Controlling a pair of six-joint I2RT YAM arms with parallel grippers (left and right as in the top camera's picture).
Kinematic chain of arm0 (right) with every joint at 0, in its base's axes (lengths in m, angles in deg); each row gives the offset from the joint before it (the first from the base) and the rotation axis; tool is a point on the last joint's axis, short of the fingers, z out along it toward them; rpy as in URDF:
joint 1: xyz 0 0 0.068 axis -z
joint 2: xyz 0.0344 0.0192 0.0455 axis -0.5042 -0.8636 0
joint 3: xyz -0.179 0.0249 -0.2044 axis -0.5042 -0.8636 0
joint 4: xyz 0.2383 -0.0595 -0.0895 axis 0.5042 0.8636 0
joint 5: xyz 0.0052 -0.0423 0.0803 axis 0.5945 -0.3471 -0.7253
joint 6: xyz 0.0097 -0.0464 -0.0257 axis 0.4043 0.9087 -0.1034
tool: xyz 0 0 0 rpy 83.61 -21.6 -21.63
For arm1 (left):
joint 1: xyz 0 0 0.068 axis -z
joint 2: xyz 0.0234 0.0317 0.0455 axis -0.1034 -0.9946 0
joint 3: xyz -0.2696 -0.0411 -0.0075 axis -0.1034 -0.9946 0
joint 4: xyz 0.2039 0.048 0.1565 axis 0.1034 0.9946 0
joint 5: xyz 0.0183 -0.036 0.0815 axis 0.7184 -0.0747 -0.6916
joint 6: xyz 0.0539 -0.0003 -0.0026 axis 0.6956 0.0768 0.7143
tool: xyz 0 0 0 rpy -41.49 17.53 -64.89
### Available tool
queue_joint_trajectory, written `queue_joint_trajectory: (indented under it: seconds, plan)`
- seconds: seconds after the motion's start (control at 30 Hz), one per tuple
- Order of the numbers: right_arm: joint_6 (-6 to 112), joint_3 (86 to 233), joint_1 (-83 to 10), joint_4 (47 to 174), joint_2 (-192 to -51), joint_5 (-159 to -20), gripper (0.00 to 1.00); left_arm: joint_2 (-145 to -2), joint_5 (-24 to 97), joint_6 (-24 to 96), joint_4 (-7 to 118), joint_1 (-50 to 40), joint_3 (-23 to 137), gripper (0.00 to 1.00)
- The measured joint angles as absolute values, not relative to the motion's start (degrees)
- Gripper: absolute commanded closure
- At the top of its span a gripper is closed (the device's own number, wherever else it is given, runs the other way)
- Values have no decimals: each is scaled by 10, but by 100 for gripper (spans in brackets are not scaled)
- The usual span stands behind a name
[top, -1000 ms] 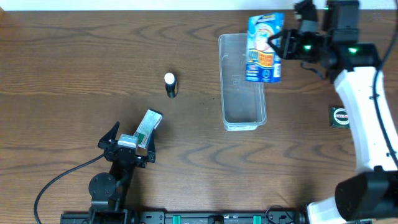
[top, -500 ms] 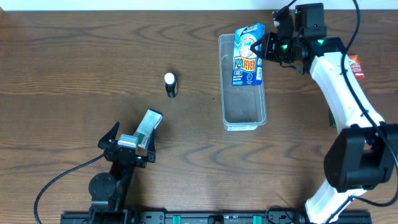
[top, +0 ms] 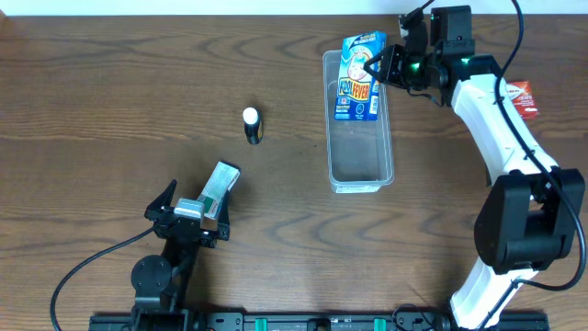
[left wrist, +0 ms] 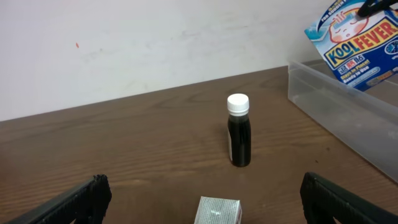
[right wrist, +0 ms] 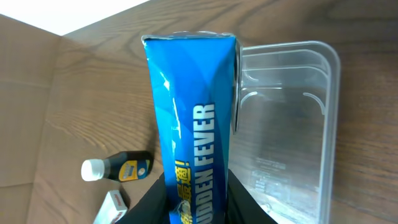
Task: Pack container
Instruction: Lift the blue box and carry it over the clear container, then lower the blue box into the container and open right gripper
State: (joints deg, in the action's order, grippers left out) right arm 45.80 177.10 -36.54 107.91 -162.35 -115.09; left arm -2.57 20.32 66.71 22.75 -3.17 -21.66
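Observation:
The container point(top: 360, 175) is a clear plastic bin on the table right of centre; it also shows in the right wrist view point(right wrist: 298, 143) and the left wrist view point(left wrist: 348, 112). My right gripper point(top: 386, 66) is shut on a blue Kool Fever box point(top: 358, 77) and holds it over the bin's far part point(right wrist: 189, 124). My left gripper point(top: 188, 216) is open at the front left, with a small white carton point(top: 219, 187) lying on the table below and beyond its fingers point(left wrist: 219, 211). A dark bottle with a white cap point(top: 253, 125) stands left of the bin point(left wrist: 239, 130).
A red packet point(top: 523, 97) lies at the far right by the right arm. The white wall runs behind the table's far edge point(left wrist: 155, 43).
My right gripper has carried the blue box leftward, from the bin's right rim to over its far part. The left arm has not moved.

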Motion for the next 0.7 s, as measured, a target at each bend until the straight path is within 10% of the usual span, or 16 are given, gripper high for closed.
queue_joint_trajectory:
  seconds: [0.43, 0.53, 0.7]
  plan:
    - [445, 1771, -365, 1065, -1636, -1177, 72, -26, 203, 667, 228, -32, -217, 2]
    - [439, 1771, -366, 1065, -1636, -1179, 39, -26, 203, 667, 228, -32, -217, 2]
    - [436, 1771, -370, 1056, -1636, -1181, 17, -26, 203, 667, 228, -32, -217, 2]
